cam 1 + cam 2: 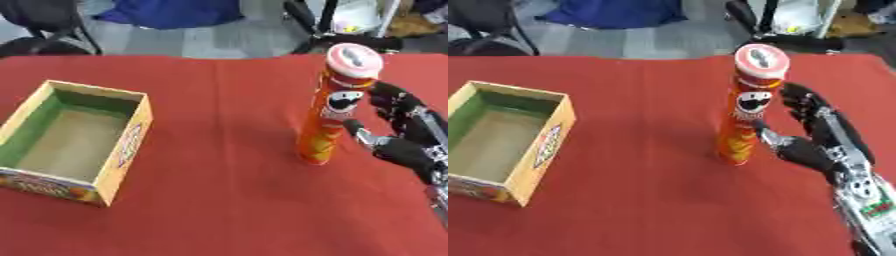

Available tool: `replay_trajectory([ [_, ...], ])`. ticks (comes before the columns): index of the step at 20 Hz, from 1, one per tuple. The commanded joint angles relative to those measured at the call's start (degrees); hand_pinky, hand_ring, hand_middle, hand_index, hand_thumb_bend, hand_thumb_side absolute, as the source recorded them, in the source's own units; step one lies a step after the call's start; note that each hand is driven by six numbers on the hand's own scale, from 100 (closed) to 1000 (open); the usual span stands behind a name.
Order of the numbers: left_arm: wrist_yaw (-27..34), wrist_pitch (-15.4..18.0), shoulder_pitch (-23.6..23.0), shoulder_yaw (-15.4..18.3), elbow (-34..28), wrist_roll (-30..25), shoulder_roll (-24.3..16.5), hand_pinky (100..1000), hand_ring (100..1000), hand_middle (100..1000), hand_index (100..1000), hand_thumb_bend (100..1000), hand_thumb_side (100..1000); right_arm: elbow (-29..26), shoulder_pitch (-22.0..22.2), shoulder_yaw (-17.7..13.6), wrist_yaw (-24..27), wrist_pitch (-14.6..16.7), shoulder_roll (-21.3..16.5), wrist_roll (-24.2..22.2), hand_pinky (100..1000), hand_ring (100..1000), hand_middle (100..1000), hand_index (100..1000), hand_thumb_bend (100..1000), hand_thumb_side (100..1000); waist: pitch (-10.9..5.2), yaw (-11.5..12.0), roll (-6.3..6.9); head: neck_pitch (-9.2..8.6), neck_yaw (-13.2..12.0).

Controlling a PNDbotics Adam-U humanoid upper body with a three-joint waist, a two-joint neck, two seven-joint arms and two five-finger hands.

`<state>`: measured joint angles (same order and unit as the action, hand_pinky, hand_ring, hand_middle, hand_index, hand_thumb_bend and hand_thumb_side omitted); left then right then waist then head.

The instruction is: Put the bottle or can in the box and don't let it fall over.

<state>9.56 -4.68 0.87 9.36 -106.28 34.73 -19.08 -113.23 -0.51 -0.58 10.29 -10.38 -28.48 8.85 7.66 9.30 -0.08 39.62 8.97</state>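
Fingers point(389, 95) of the right hand point(404, 131) spread wide in the left eye view, curving toward the tall orange can point(332, 107) from its right side. The thumb reaches in low beside the can's lower half, the other fingers reach near its upper label, and whether any of them touches the can cannot be told. The can stands upright on the red tablecloth point(227, 200), right of centre, with a pale lid on top and a printed face on its side. Well apart to the left sits the cardboard box point(136, 137), open at the top, its inner walls green and its floor plain brown, with bright print on the outer sides. A broad stretch of bare red cloth lies between can and box. Chair legs and grey floor show beyond the table's far edge.

In the right eye view the hand shows more fully: black fingers, silver joints, and the forearm point(866, 200) entering from the lower right corner. The can stands just left of the open thumb and fingers. The box lies against the left edge, its near corner cut off by the frame.
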Motion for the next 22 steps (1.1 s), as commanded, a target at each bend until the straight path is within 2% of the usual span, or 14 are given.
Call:
replay_trajectory([
  [1, -0.04, 0.04, 0.4, 0.22, -0.75, -0.13, -0.85, 702, 826, 683, 695, 920, 835, -0.95, -0.35, -0.57, 0.57, -0.39, -1.17, 0.15, 999, 952, 874, 926, 390, 159, -0.89, -0.05, 0.1, -0.96, 0.54],
  [7, -0.03, 0.05, 0.32, 0.24, -0.74, -0.12, -0.87, 702, 826, 683, 695, 920, 834, -0.69, -0.3, -0.53, 2.14, -0.5, -1.2, -0.25, 997, 945, 879, 933, 379, 182, -0.76, -0.12, 0.12, -0.69, 0.72],
  [16, 0.02, 0.0, 0.36, 0.23, -0.73, -0.2, -0.81, 702, 827, 684, 694, 920, 832, -0.06, -1.07, -0.36, 1.77, 0.68, -1.42, -4.21, 1000, 961, 889, 949, 348, 251, -0.12, -0.19, 0.16, -0.48, 0.28],
  [22, 0.02, -0.01, 0.44, 0.25, -0.76, -0.24, -0.75, 702, 827, 685, 694, 919, 832, 1.24, -2.23, -0.46, 2.21, 1.26, -1.76, -5.16, 1000, 966, 891, 953, 344, 258, 0.24, -0.18, 0.17, -0.26, -1.04],
])
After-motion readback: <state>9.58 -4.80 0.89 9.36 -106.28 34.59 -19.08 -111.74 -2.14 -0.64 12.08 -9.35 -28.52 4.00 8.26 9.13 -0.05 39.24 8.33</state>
